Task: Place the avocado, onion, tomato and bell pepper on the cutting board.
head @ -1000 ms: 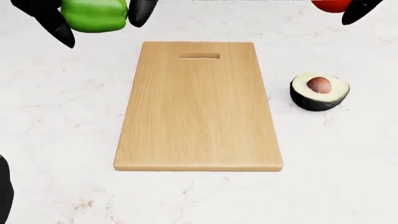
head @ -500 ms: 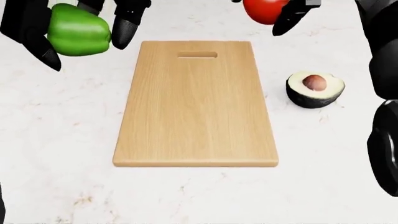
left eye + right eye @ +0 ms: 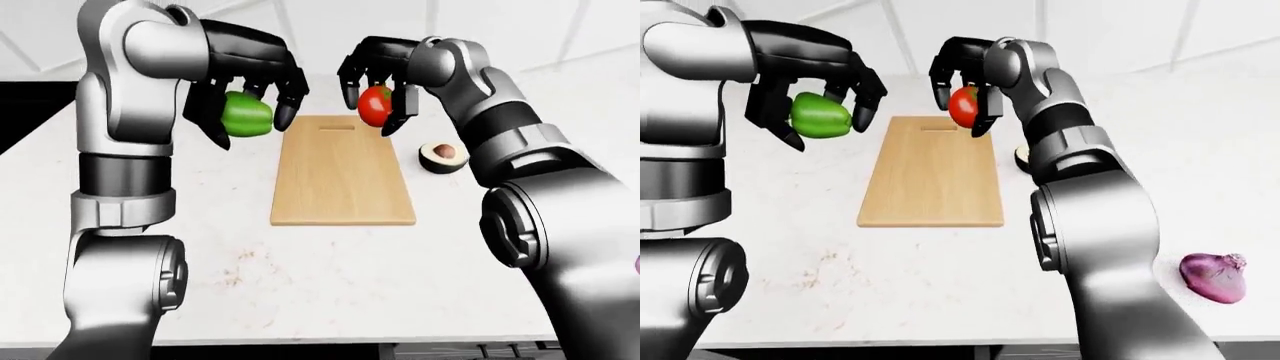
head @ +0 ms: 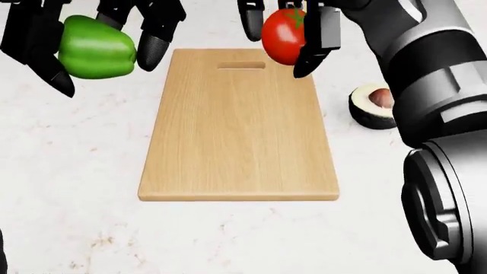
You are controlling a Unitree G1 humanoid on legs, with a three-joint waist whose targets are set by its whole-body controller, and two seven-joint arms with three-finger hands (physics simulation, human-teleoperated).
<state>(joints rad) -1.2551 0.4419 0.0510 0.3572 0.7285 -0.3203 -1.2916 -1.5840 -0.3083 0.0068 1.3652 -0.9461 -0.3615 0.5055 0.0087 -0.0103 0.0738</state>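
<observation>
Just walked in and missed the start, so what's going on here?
The robot holds two vegetables over the counter: its left hand is closed on the green bell pepper, left of the cutting board, and its right hand grips the tomato over the board's top edge. The board is bare. The avocado half and the onion lie on the counter.

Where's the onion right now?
The onion lies on the counter at the right-eye view's lower right, beside the right arm and far from the cutting board.
</observation>
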